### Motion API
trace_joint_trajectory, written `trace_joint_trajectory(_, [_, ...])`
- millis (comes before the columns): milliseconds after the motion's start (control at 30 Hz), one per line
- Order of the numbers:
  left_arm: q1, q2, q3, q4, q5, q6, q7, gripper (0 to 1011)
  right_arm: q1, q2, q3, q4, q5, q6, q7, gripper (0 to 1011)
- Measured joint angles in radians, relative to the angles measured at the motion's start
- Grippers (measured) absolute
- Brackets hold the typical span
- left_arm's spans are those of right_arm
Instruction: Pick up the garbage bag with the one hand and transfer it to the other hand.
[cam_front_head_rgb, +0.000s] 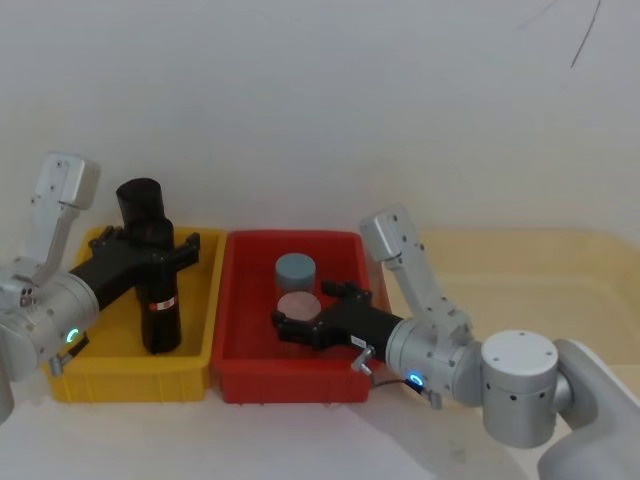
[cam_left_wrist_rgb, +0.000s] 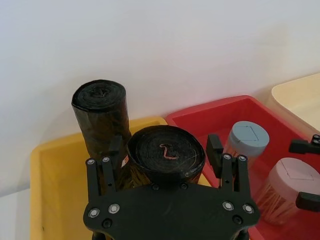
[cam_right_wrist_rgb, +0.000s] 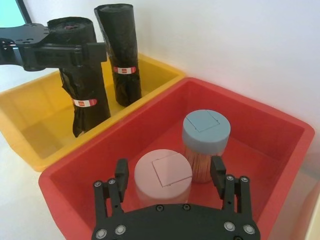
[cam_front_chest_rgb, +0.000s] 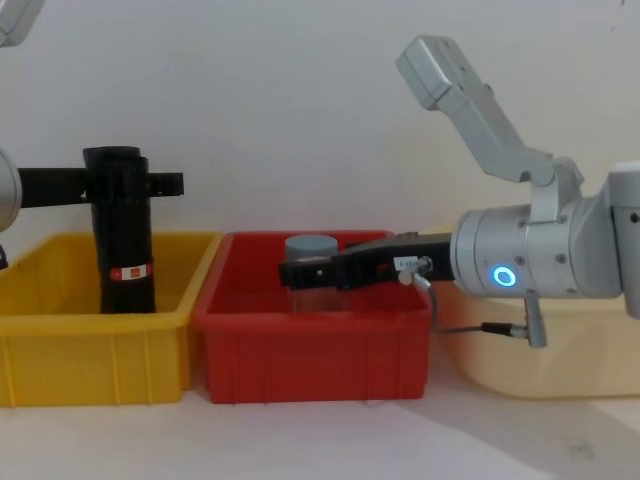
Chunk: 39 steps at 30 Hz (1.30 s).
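Note:
The garbage bag (cam_front_head_rgb: 160, 300) is a black roll with a red-and-white label, standing upright in the yellow bin (cam_front_head_rgb: 130, 380). My left gripper (cam_front_head_rgb: 150, 238), on the green-ringed arm, is open with a finger on each side of the roll near its top. The left wrist view shows the roll's end (cam_left_wrist_rgb: 165, 155) between the fingers (cam_left_wrist_rgb: 215, 150) with slim gaps. A second black roll (cam_left_wrist_rgb: 100, 105) stands just behind it. My right gripper (cam_front_head_rgb: 305, 310), on the blue-ringed arm, is open in the red bin with a finger on each side of a pink-lidded jar (cam_right_wrist_rgb: 162, 175), holding nothing.
The red bin (cam_front_head_rgb: 290, 385) sits right of the yellow one and holds the pink-lidded jar and a blue-lidded jar (cam_front_head_rgb: 295, 268). A beige tray (cam_front_head_rgb: 530, 270) lies at the right. A white wall stands close behind the bins.

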Motion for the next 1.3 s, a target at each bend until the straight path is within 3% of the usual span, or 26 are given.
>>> trace_joint_trajectory(133, [0.0,0.0,0.0,0.0,0.0,0.0,0.0,1000,0.005,-0.007,0.002,0.013,-0.003,-0.002,0.0,996])
trace_joint_trajectory(267, [0.0,0.0,0.0,0.0,0.0,0.0,0.0,934,0.008,-0.011,0.003,0.022,-0.005,-0.005,0.0,927])
trace_joint_trajectory(567, [0.0,0.0,0.0,0.0,0.0,0.0,0.0,660,0.012,-0.016,0.004,0.031,-0.007,-0.007,0.0,669])
trace_joint_trajectory(700, [0.0,0.0,0.0,0.0,0.0,0.0,0.0,560,0.013,-0.018,0.004,0.034,-0.008,-0.007,0.0,654])
trace_joint_trajectory(1300, [0.0,-0.001,0.0,-0.001,0.001,0.0,0.0,542,0.015,-0.021,0.008,0.036,-0.01,-0.011,0.0,655])
